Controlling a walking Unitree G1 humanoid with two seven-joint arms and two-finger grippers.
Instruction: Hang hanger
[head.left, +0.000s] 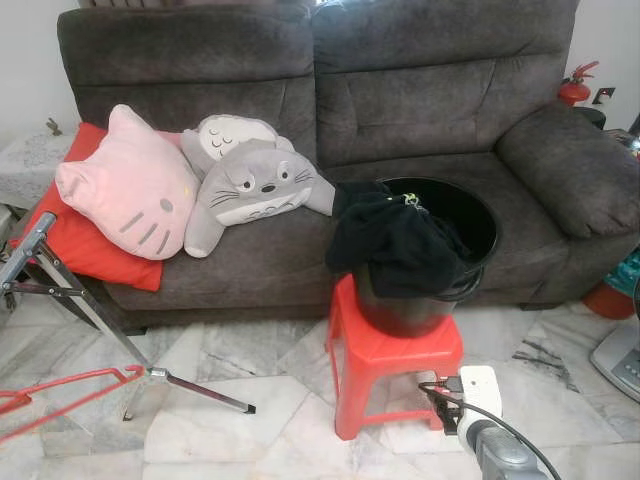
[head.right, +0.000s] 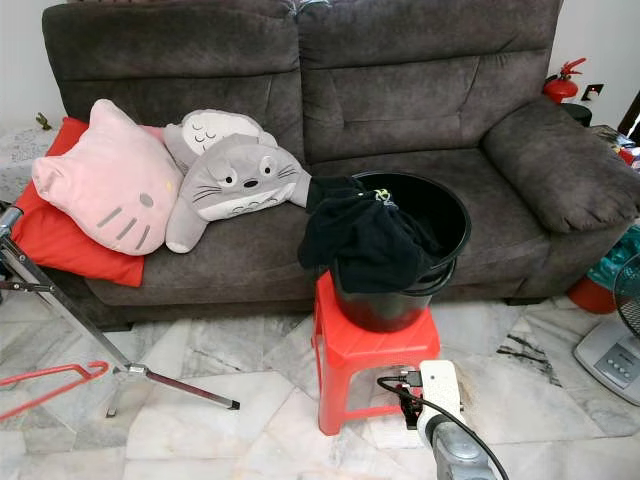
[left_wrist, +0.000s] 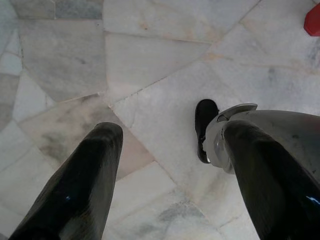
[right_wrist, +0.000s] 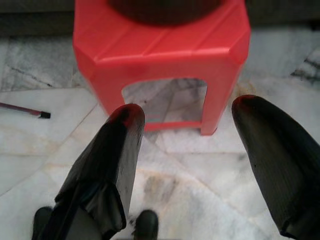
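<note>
At the near left, a red hanger (head.left: 62, 393) is seen up above the marble floor (head.left: 250, 400), well apart from both grippers. The left gripper (left_wrist: 165, 175) and right gripper (right_wrist: 187, 145) are held spread and empty, the right before a red stool (right_wrist: 160, 45).

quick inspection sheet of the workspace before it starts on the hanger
surface: marble tile floor, dry-looking, bare in front of the stool.
job's things: red hanger up in the air at far left, beside a metal stand leg.
clutter: black bucket on a red stool, black cloth draped over its rim; pink cushion, grey cushion and red cushion on the sofa.
grippers: left gripper open over floor; right gripper open, facing the stool.
cables: black cable on the right arm.
surroundings: fire extinguisher, fan base.
</note>
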